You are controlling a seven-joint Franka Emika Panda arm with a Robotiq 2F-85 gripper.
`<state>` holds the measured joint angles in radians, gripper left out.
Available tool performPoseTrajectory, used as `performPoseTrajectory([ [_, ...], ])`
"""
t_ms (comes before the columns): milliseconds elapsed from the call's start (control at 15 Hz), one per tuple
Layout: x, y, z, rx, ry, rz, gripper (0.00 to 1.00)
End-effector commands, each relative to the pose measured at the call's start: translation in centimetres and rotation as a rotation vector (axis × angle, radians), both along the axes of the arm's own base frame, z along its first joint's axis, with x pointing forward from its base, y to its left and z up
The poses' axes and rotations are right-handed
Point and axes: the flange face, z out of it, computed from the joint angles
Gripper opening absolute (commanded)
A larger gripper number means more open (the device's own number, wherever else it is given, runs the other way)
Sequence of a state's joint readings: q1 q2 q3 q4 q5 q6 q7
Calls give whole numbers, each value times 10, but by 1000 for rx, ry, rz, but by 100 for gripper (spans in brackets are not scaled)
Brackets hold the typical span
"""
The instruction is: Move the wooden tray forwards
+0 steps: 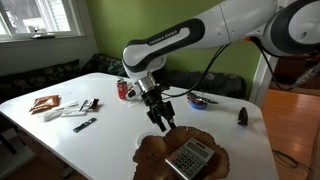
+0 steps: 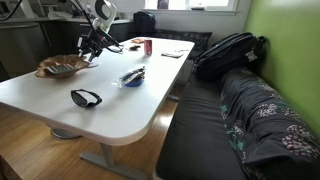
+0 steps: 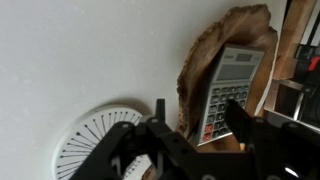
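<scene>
The big white table [image 1: 100, 145] is holding the wooden tray [image 1: 150, 150] at its near right edge in an exterior view, and a calculator [image 1: 190, 155] is lying in the tray. The gripper [image 1: 165, 122] is hanging just above the tray's rim, fingers wide apart and holding nothing. I think it should be pinching the rim and sliding slowly, keeping the calculator inside.

Count before my one pincer [image 1: 164, 124]: one wooden tray [image 1: 150, 150], one calculator [image 1: 188, 157], one soda can [image 1: 123, 90], one blue bowl [image 1: 200, 99], one pair of sunglasses [image 2: 86, 97], one white coaster [image 3: 90, 145], one black backpack [image 2: 225, 50]
</scene>
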<state>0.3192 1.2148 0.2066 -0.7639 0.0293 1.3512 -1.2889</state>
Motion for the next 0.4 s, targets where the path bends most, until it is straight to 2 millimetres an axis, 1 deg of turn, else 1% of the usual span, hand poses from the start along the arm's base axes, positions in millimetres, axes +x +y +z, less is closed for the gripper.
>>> performPoseTrajectory([
  [0, 15, -23, 44, -62, -133, -131, 95],
  [67, 19, -28, 63, -58, -180, -174, 100],
  [200, 28, -31, 93, -38, -288, -244, 100],
  [267, 32, -31, 112, -28, -355, -259, 100],
  [333, 41, -26, 87, -15, -290, -218, 100],
])
